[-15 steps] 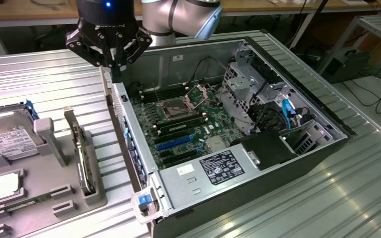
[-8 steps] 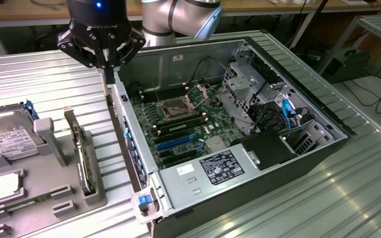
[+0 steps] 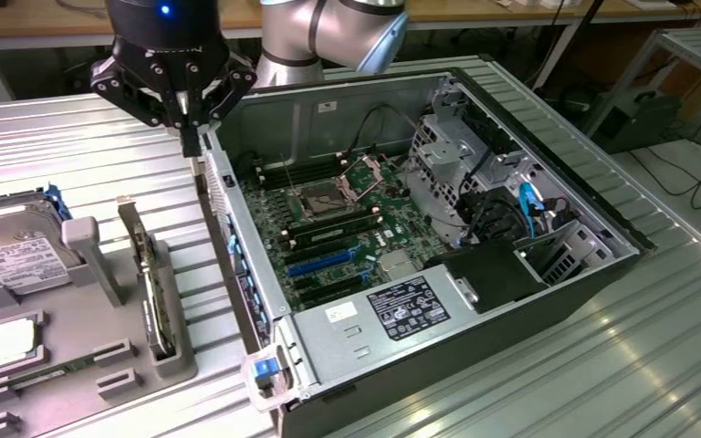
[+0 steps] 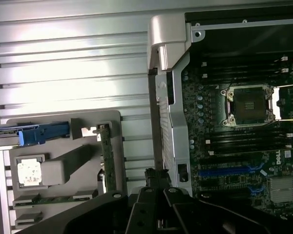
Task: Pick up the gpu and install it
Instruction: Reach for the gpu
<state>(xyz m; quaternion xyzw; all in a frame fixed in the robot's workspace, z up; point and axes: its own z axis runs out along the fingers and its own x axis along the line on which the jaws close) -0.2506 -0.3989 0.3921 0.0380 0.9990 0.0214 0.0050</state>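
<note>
Exterior view: gripper hangs near the top of frame, fingers pointing down, pressed together w/ nothing between them. Its tip sits just over the top edge of the case wall that faces the holder. Silver arm rises behind it.

The gpu isn't picked up yet. It stands on edge in a slot of the grey holder at the exterior view's left, beside the open PC case and well apart from the gripper. It's thin and dark, w/ a narrow silver bracket at the end nearer the gripper.

Same holder also carries a hard drive w/ white label, a square CPU chip and a green RAM stick. Holder & case both sit on a ribbed metal table.

The case lies on its side, side panel off. Inside is a green motherboard w/ CPU socket open, plus blue expansion slots.

Wrist view: closed gripper points at the case's wall edge, motherboard & socket to one side, holder to the other. The gpu shows edge-on in its slot, chip nearby. Table ribs run across behind.
</note>
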